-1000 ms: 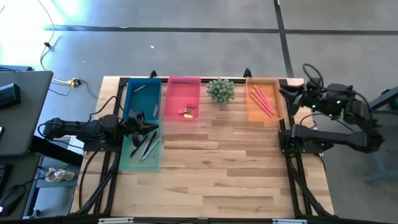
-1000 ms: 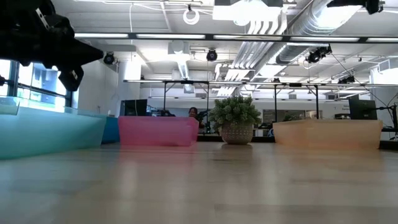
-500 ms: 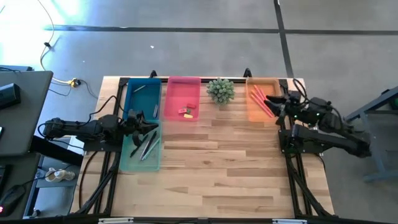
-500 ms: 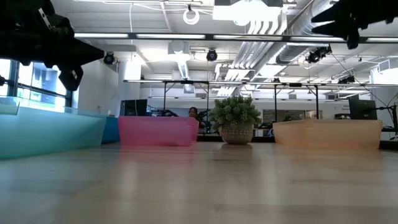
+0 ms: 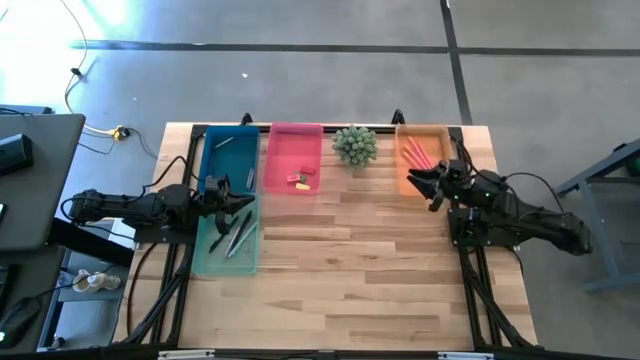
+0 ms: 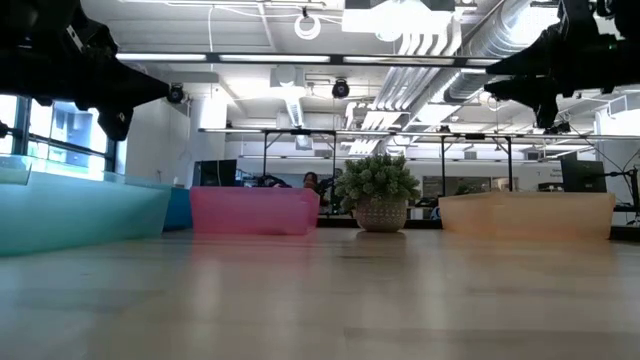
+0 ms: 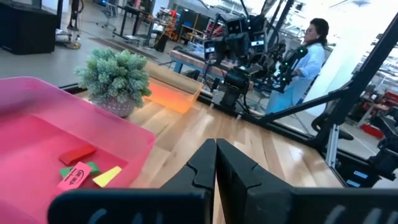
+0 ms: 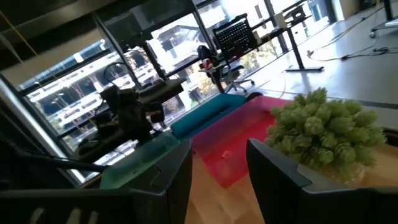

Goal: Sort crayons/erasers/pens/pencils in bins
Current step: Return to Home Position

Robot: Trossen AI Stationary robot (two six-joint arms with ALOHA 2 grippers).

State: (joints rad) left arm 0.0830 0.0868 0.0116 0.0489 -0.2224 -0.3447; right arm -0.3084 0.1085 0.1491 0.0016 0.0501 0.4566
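Note:
Four bins stand on the table: blue (image 5: 228, 158), pink (image 5: 293, 158), orange (image 5: 425, 160) and teal (image 5: 228, 238). Small erasers (image 7: 81, 171) lie on the pink bin's floor. Salmon pencils (image 5: 417, 157) lie in the orange bin, dark pens (image 5: 236, 234) in the teal one. My left gripper (image 5: 250, 203) hovers level over the teal bin's far end, shut and empty (image 7: 216, 163). Above the near end of the orange bin, my right gripper (image 5: 413, 180) hangs level and open, with nothing between its fingers (image 8: 219, 171).
A spiky green plant (image 5: 354, 145) in a pot stands between the pink and orange bins. The bins line the table's far and left sides. Bare wood (image 5: 350, 270) covers the middle and near part. A person (image 7: 308, 56) is in the room beyond the table.
My right gripper has come down from high over the orange bin's right edge and moved toward the table's left edge, ending level over the orange bin's near end, still open.

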